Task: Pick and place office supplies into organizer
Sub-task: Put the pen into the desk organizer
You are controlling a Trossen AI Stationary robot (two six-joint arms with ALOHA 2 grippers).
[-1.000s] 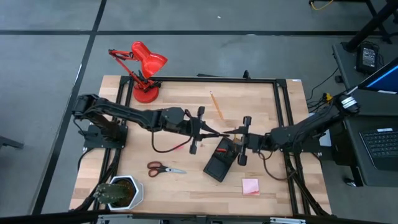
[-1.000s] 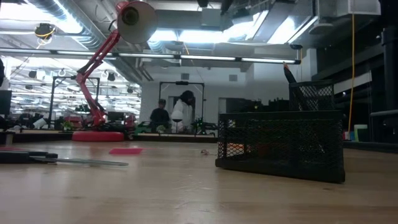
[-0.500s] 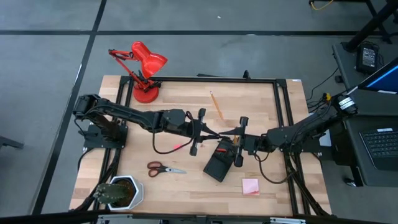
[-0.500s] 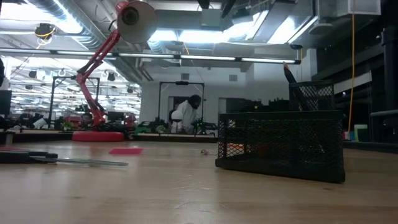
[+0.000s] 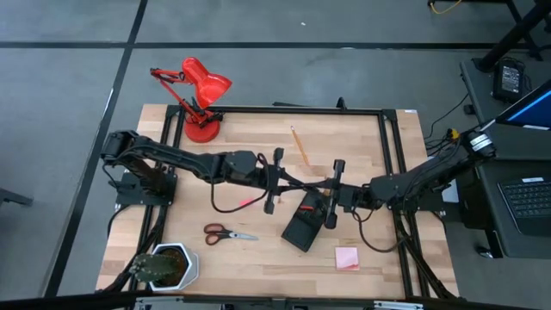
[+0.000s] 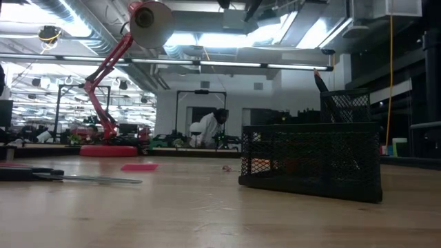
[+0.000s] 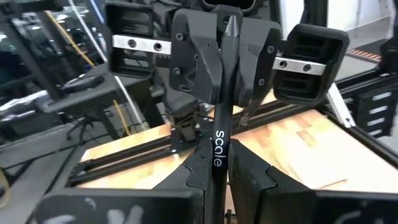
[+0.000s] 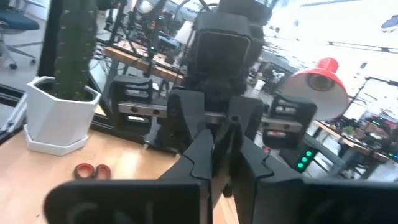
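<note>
**Both end effectors meeting mid-counter**

The left arm is reaching in from its side, its left end effector (image 5: 277, 181) pinching closed. The right arm is stretching to face it, its right end effector (image 5: 331, 195) also clamping closed, the two nearly touching tip to tip.

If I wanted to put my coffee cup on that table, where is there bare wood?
Bare patches: between the red desk lamp and the loose pencil, and between the scissors and the potted plant. The middle is crowded: both end effectors meet beside the organizer.
</note>
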